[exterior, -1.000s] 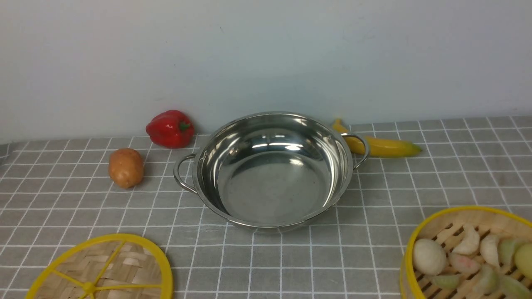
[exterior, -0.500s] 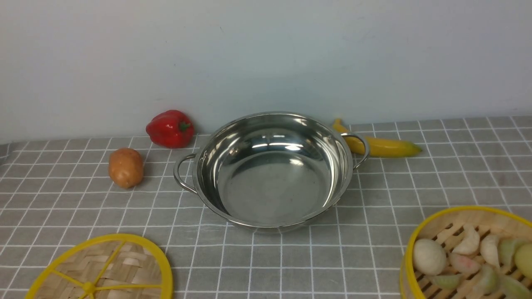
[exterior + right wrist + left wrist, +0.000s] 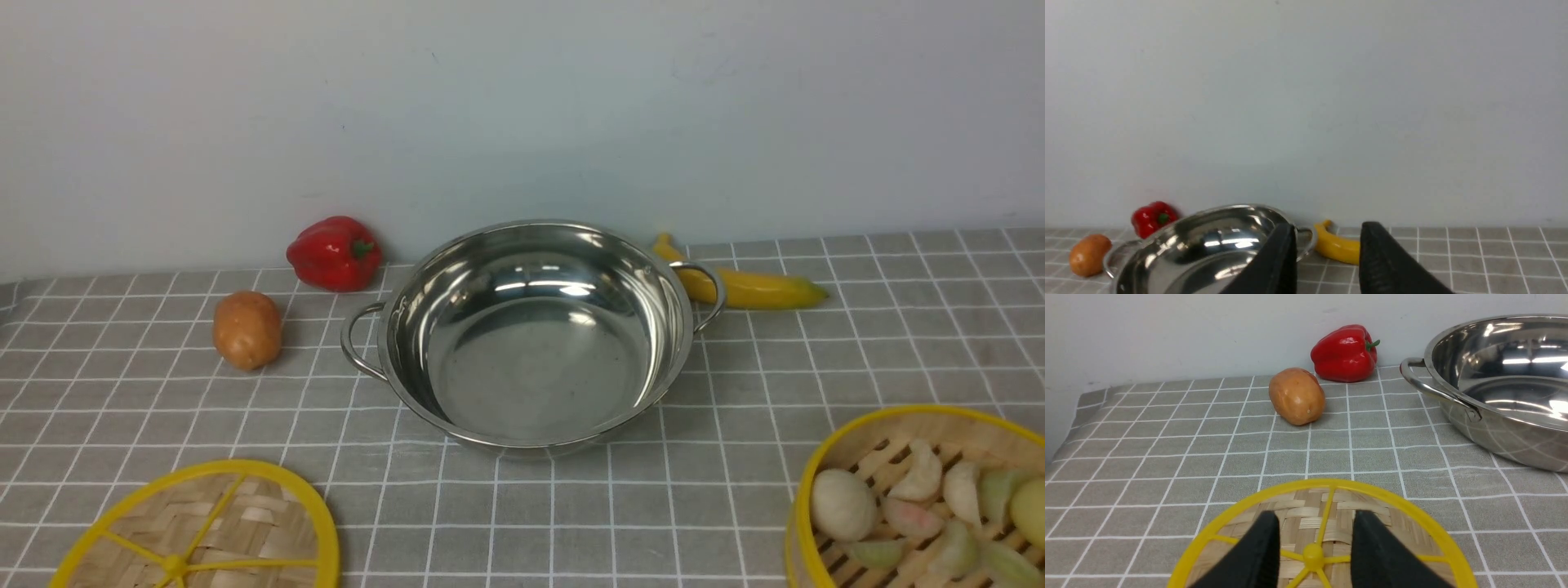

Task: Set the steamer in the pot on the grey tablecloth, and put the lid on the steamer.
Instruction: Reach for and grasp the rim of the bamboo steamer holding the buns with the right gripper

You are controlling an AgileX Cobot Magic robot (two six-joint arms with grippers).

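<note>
1. The grey tablecloth [image 3: 735, 457] covers the table up to a pale wall [image 3: 522, 106] at the back
2. The pot [image 3: 531, 359] sits upright on the cloth near the middle, towards the back, one loop handle to its left and one to its right
3. The steamer [image 3: 939, 426] stands on the cloth at the front right corner, well apart from the pot and partly cut off by the edge of the front view; pale toy buns and dumplings [image 3: 843, 504] lie on its slatted floor
4. The lid [image 3: 204, 523] lies flat on the cloth at the front left, knob upward, apart from both the pot and the steamer and also cut by the frame edge
5. A red pepper [image 3: 335, 253] rests against the wall behind and to the left of the pot; a potato [image 3: 247, 329] lies just in front of it, near the pot's left handle
6. A banana [image 3: 751, 287] lies behind the pot's right handle, its near end hidden by the handle
7. The left gripper [image 3: 1314, 516] hangs in the air on the near side of the lid with its two black fingers [image 3: 1257, 551] spread apart, short of the centre knob and clear of it; it grips nothing, and the fingers do not touch the weave
8. The right gripper [image 3: 1327, 228] is raised above the cloth, facing the pot and the banana, its fingers parted with only air between them; it holds nothing
</note>
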